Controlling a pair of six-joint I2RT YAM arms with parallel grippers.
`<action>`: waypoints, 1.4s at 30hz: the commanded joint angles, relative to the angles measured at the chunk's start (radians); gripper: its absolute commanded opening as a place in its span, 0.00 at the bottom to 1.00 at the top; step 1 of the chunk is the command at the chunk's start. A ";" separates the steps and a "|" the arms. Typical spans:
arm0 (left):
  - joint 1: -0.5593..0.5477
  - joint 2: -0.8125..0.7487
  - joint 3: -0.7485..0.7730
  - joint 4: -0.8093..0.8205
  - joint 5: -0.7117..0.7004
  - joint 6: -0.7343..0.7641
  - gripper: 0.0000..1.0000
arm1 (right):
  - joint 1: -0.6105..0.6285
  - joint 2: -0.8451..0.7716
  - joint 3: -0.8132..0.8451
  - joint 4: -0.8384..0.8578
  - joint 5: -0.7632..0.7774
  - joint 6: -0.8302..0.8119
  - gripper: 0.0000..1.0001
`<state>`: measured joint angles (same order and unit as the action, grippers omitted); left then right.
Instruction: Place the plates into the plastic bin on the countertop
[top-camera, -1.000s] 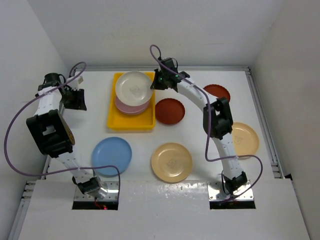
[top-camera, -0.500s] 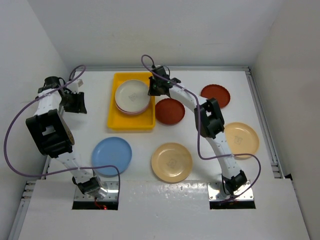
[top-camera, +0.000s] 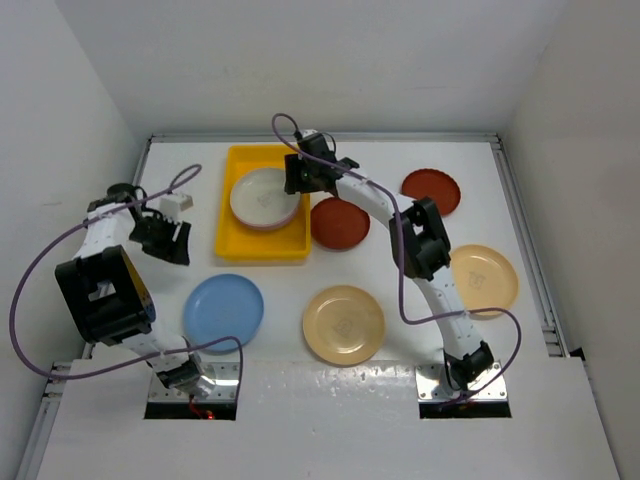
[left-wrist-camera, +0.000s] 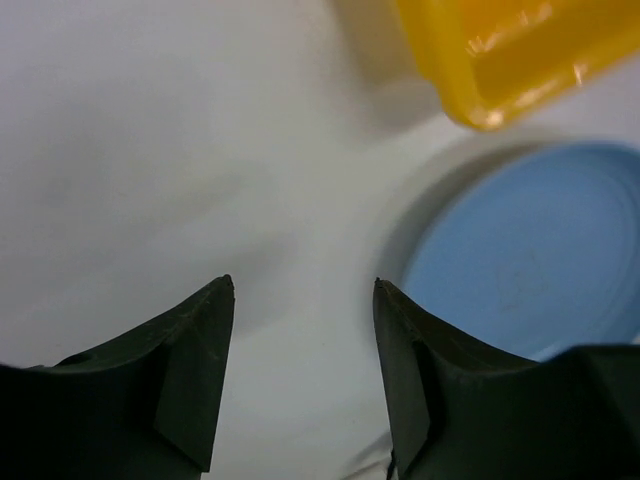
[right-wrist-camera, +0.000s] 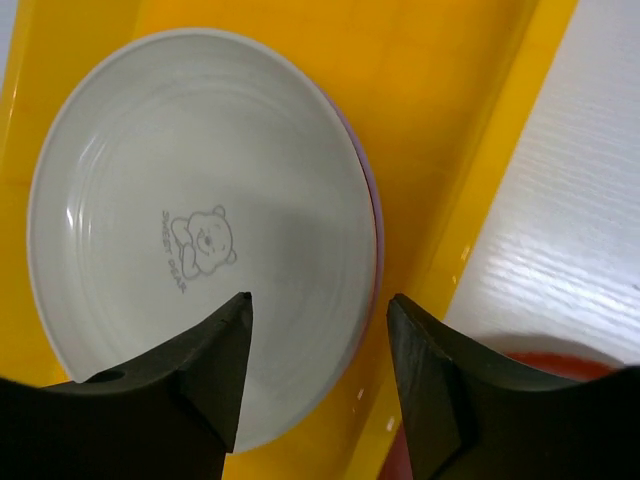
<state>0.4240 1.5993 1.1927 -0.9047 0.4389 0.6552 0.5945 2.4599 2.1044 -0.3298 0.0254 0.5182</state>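
Top external check: found blue plate (top-camera: 223, 311) toward near edge from left gripper (top-camera: 180, 245), fingers spread, empty; saw right gripper (top-camera: 296, 180) parted, empty, over yellow plastic bin (top-camera: 260, 250).

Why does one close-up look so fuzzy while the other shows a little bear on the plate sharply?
Left wrist view: the blue plate and the corner of the yellow bin are soft, perhaps motion or focus, I cannot tell which. Right wrist view: the cream plate is crisp, its bear print clear, small glints on the bin wall. Top view: even light, faint shadows.
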 joint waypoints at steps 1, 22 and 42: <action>-0.021 -0.041 -0.128 -0.092 -0.032 0.156 0.63 | 0.002 -0.211 -0.050 0.044 0.027 -0.056 0.57; -0.188 -0.064 -0.449 0.273 -0.232 -0.011 0.05 | -0.104 -0.765 -0.668 0.051 0.123 -0.075 0.60; -0.381 -0.230 0.103 -0.339 0.194 0.333 0.00 | -0.211 -0.707 -0.666 0.021 -0.022 0.008 0.57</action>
<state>0.0708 1.3453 1.1511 -1.1511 0.4564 0.9680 0.3893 1.7271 1.3750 -0.3195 0.0349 0.5003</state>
